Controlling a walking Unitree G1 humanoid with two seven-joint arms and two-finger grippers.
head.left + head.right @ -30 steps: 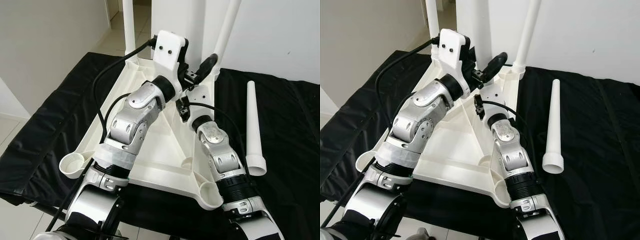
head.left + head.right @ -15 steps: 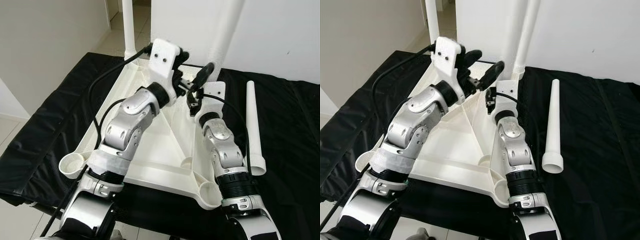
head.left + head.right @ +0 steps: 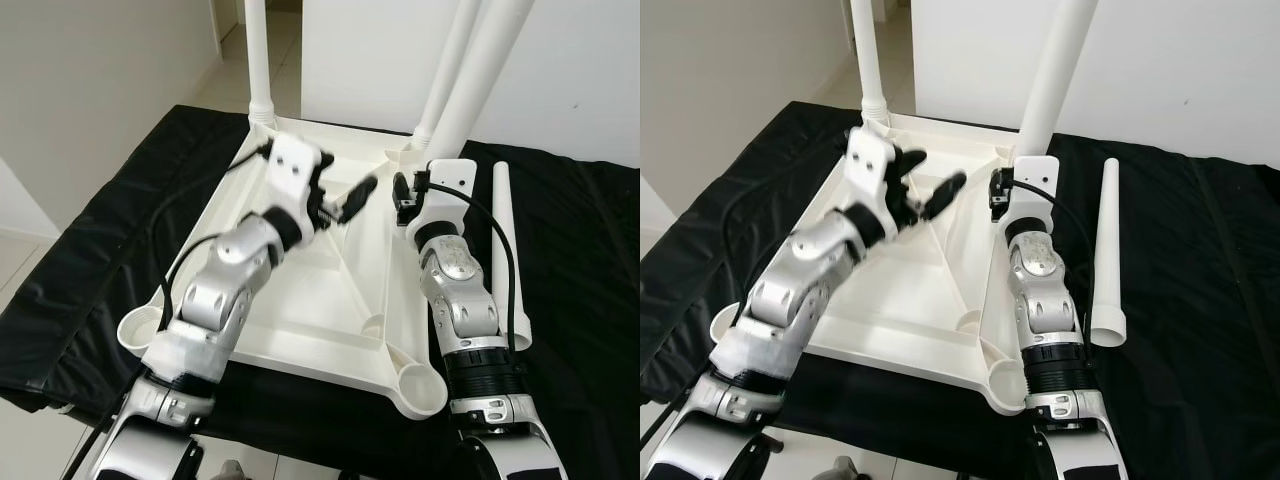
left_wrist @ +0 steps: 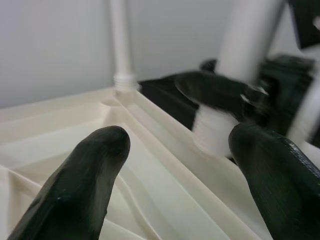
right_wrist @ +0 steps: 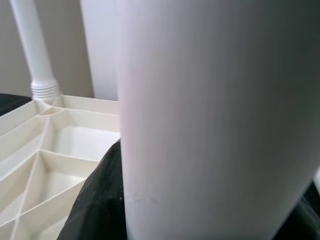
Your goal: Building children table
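— The right claw (image 3: 408, 196) is clenched around a white leg (image 3: 478, 80) that it holds in the air, tilted, near the far right corner of the upturned white tabletop (image 3: 300, 290). The left claw (image 3: 345, 203) hangs released over the middle of the tabletop, fingers (image 4: 90, 175) spread, gripping nothing.

— So what is the biggest risk?

— The tabletop itself. It lies on a black mat (image 3: 90, 260), and a sideways push from the held leg could slide or tip it, since the left claw is not bracing it.

— And after that?

— The held leg. Two legs already stand in the far corners, one on the left (image 3: 257, 60) and one on the right (image 3: 445, 70), just beside the held one. A careless swing could knock the right one askew. I judge the held leg is meant for one of the near sockets (image 3: 418, 385), which are both open, so it has a long way to travel.

— Anything smaller?

— The loose leg (image 3: 506, 250) lies on the mat beside the right arm; an elbow could roll it away.
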